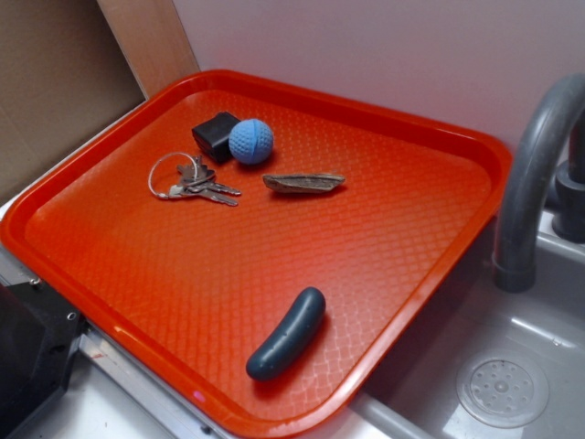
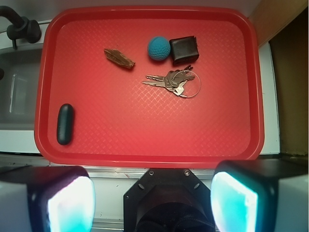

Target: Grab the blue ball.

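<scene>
The blue ball [image 1: 250,141] [image 2: 159,49] is a small light-blue dimpled sphere lying on the red tray [image 1: 384,256] [image 2: 145,140], touching a black block [image 1: 215,135] [image 2: 184,50]. In the wrist view my gripper [image 2: 152,200] hangs high above the tray's near edge, open wide, with nothing between its two pale pads [image 2: 70,203]. The ball lies far ahead of the fingers, toward the tray's far side. The gripper does not show in the exterior view.
A bunch of keys [image 1: 190,180] [image 2: 175,82] lies by the ball. A brown wood-like piece [image 1: 303,182] [image 2: 119,58] and a dark blue-grey sausage shape [image 1: 287,333] [image 2: 64,123] also lie on the tray. A grey sink [image 1: 503,366] with a faucet [image 1: 535,174] adjoins the tray.
</scene>
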### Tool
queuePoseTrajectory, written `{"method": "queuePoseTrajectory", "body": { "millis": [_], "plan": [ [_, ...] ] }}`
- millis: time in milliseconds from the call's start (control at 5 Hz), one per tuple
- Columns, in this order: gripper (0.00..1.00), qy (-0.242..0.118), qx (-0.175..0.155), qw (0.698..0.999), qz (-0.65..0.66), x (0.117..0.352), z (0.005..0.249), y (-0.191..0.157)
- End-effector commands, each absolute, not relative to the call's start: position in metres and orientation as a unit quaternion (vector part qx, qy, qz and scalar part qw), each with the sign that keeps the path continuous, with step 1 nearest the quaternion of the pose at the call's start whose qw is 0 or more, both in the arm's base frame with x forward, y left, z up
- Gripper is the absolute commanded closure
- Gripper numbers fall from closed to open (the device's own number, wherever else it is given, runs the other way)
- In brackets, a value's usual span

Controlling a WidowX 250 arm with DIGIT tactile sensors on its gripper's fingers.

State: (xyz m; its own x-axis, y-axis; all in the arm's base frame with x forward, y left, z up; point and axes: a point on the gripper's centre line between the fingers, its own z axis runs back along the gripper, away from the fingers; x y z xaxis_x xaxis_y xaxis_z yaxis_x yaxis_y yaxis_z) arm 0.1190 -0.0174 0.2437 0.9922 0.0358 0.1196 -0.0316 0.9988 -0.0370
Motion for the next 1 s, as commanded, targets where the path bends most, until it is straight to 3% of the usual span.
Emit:
{"method": "queuePoseTrajectory", "body": {
  "millis": [0, 200, 400, 600, 800],
  "plan": [
    [0.0, -0.06, -0.018, 0.998, 0.017, 0.119, 0.244, -0.017],
    [0.0, -0.064, -0.052, 0.989, 0.122, 0.169, 0.201, -0.018],
    [0.0, -0.137, -0.096, 0.965, 0.203, 0.221, 0.183, -0.022],
    [0.0, -0.159, -0.131, 0.941, 0.268, 0.25, 0.154, -0.015],
    [0.0, -0.151, -0.116, 0.925, 0.328, 0.264, 0.129, -0.003]
  ]
}}
